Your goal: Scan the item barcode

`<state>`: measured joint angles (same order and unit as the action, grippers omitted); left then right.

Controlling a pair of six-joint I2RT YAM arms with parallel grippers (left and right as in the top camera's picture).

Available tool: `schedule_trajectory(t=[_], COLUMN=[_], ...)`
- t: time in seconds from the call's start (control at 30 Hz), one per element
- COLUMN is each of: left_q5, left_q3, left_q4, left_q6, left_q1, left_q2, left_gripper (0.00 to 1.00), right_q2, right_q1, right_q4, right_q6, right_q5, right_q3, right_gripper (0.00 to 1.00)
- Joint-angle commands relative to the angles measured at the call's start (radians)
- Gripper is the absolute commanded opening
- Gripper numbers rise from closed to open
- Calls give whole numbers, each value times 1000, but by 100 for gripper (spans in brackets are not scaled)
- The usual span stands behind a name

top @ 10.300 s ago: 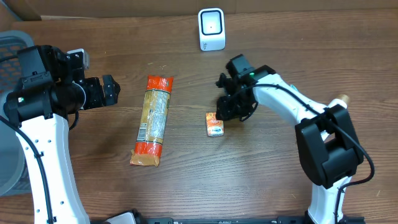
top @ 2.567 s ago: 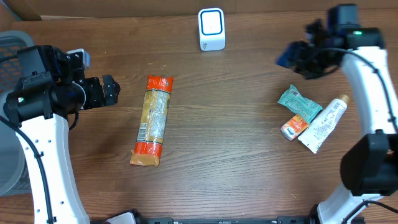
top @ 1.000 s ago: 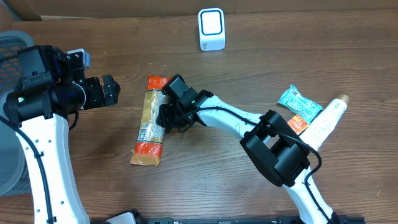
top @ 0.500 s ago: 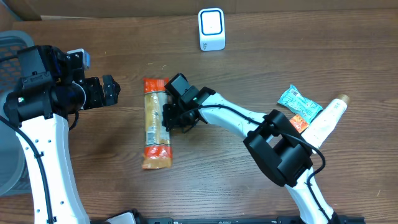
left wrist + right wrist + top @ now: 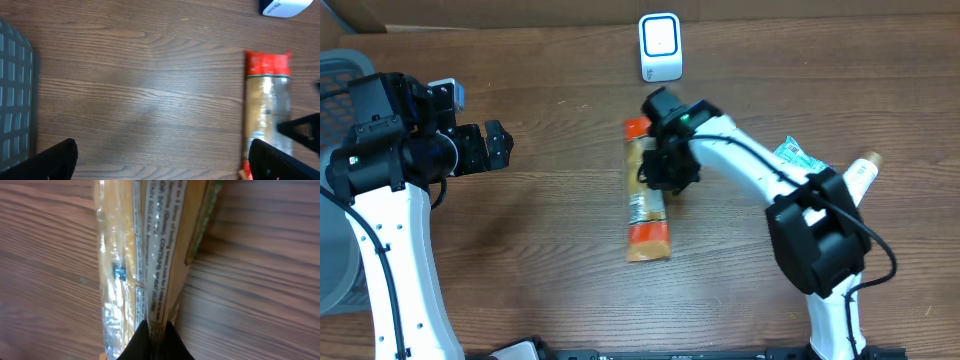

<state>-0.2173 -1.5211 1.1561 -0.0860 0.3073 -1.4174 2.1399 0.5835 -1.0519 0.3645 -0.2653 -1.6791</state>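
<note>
The item is a long clear packet with orange ends [image 5: 646,205], lying lengthwise on the table just below and in front of the white scanner [image 5: 660,47]. My right gripper [image 5: 661,176] is shut on the packet's right edge near its upper half. In the right wrist view the fingers [image 5: 155,341] pinch the printed back seam of the packet [image 5: 155,245]. My left gripper [image 5: 498,145] hangs open at the left, well apart from the packet. The left wrist view shows the packet [image 5: 266,100] at its right side, and nothing lies between the open gripper [image 5: 162,156].
A grey basket [image 5: 340,70] sits at the far left edge. A teal packet [image 5: 798,155] and a white bottle [image 5: 858,172] lie at the right, partly behind my right arm. The scanner's corner [image 5: 285,7] shows in the left wrist view.
My right gripper has closed on the packet and carried it to the right, from the left-centre of the table to just in front of the scanner. The left arm has not moved.
</note>
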Motion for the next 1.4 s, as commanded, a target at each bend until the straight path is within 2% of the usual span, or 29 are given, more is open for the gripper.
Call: schedule_trajectory(t=[0.0,0.1,0.2,0.33,0.57,0.7,0.8,0.9,1.1,1.2,1.37], left_q5=[-11,-12,-12,-12,-12,-12,-12,-12,-12,-12,-12], left_q3=[-19,-19,-19,-19,-19,-19,-19,-19,-19,-19,-19], left_q4=[-1,-1,-1,-1,-1,-1,-1,-1,-1,-1,-1], left_q6=[-23,-23,-23,-23,-23,-23,-23,-23,-23,-23,-23], left_q1=[-5,-5,-5,-5,-5,-5,-5,-5,-5,-5,-5], left_q2=[17,17,17,17,17,17,17,17,17,17,17], left_gripper=[100,100,100,100,100,100,100,100,100,100,100], right_q2=[-52,-53,-53,-53,-53,-53,-53,-52,-52,-52,-52], right_q1=[-26,-46,-64,-99,-159,-159,-159,-159,-161,-160,-137], right_q4=[-42,-79,-107,-138,-160,-78,13,111,251,283,359], right_q6=[-108,-140,-158,-196,-286,-287,-272,-193,-76,-72,17], right_q5=[19,18,17,-18,-192,-259,-311,-317,-347,-392,-382], right_q3=[2,1,1,1,8,55,123,206,329,330,331], right_gripper=[27,45,51,53,54,64,68,69,68,59,34])
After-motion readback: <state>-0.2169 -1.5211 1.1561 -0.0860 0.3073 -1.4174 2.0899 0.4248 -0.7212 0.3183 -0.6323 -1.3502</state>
